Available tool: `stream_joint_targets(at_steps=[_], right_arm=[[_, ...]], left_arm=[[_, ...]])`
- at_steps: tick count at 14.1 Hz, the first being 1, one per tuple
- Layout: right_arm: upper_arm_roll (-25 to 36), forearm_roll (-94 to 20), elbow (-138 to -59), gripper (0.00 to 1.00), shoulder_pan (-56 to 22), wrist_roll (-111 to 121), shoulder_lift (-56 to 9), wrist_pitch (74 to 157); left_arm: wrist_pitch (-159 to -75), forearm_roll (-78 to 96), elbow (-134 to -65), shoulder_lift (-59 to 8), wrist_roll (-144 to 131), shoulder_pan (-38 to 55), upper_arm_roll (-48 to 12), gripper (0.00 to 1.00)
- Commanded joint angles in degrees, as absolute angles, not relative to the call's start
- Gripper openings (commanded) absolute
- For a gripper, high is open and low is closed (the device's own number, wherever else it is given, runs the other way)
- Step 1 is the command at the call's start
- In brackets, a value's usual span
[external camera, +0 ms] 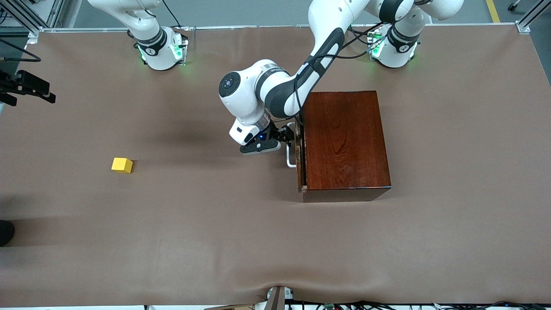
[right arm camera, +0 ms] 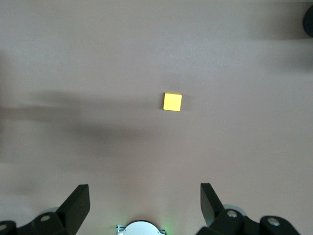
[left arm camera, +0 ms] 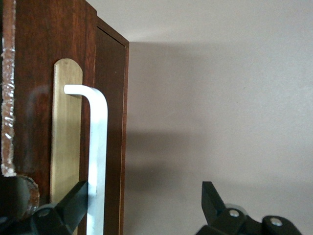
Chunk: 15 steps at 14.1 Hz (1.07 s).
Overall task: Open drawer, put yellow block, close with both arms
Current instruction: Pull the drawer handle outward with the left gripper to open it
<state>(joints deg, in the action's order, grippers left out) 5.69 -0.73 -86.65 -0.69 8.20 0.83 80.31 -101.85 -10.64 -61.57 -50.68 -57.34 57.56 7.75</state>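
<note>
On the brown worktop [external camera: 215, 224], seen from the high front camera, the glossy dark mahogany box [external camera: 346, 140] sits toward the left arm's end, its drawer [external camera: 300, 159] looking slightly open, standing out from the box face. The left arm reaches down from its base so that the left pincer [external camera: 287, 134] sits at the white U-shaped bar handle [external camera: 291, 161], a sensible place to start a pull. The small bright yellow cube [external camera: 122, 165] lies alone toward the right arm's end, well apart from the box, with bare worktop between them. The right arm's base stands at the worktop's edge, its pincer at the left edge of this view.

From the left wrist camera, the left pincer's fingers [left arm camera: 73, 203] are spread wide and not yet clamped: one finger lies against the handle [left arm camera: 98, 156] and the dark reddish-brown drawer front [left arm camera: 110, 132], the other stands clear over the worktop. The bar appears to lie inside the gap, so clenching looks like the next need.

From the right wrist camera, the right pincer [right arm camera: 145, 198] hangs released, fingers wide, high over the yellow cube [right arm camera: 172, 102]. It seems to be waiting there, lined up for a pick once the drawer is out. Nothing obstructs the cube.
</note>
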Motion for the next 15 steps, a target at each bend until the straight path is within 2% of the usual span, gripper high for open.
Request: stream_joint_targets(at_steps=[1, 15], right_arm=[[5.19, -0.62, -85.43, 1.00, 0.17, 7.91, -0.35, 80.94], [5.19, -0.44, -85.43, 1.00, 0.18, 7.82, -1.05, 81.04]], left_arm=[[-104.76, -10.37, -59.50, -53.00, -59.50, 57.92, 6.51, 1.00], [-109.15, -9.32, -59.41, -53.96, -64.15, 57.92, 5.45, 1.00]])
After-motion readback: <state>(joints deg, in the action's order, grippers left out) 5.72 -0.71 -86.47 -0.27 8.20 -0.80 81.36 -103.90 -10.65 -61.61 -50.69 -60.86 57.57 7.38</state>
